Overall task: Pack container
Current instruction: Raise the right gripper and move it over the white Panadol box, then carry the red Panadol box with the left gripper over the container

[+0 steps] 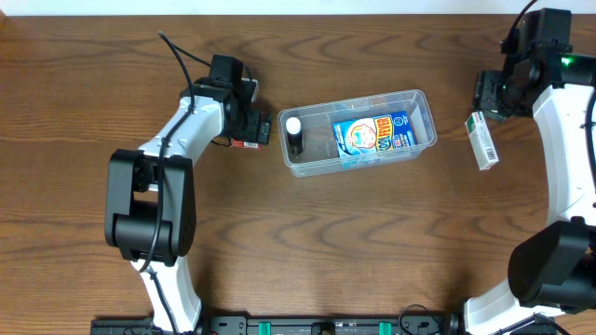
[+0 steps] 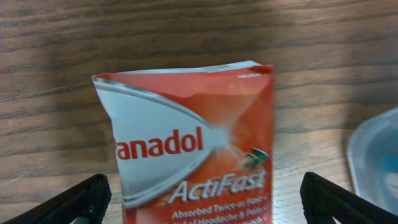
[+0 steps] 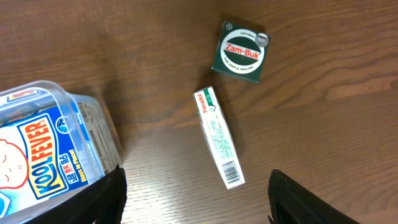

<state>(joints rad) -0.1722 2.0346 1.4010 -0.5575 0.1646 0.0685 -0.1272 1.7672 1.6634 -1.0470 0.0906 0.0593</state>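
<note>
1. Left gripper (image 2: 204, 190): jaws wide open and holding nothing. A red tablet box (image 2: 193, 143) lies flat on the bench (image 1: 372, 233) between its fingers (image 2: 81, 199). A gap shows on the right-finger side. The left-finger side is closer, and contact there cannot be told.
2. The box's far end pokes out ahead of the fingertips. It has red and white print with lettering on top.
3. Container (image 1: 321, 149): clear tub sitting on the bench between the two arms. It is just off the left gripper's right side, and only its corner shows at the edge of the left wrist view.
4. Inside the tub, a small dark bottle with a white cap (image 1: 294, 130) stands at the end nearest the left gripper. A blue cooling-patch pack (image 1: 375, 135) lies flat and fills most of the other end.
5. Right gripper (image 3: 196, 186): jaws partly open and empty, above the bench with bare wood between the fingers.
6. The tub end with the blue pack is off the right gripper's left side.
7. Ahead of the right gripper, a narrow white box (image 3: 219, 138) with green print lies flat. A square dark green box (image 3: 240, 53) lies just beyond it, apart from it.
</note>
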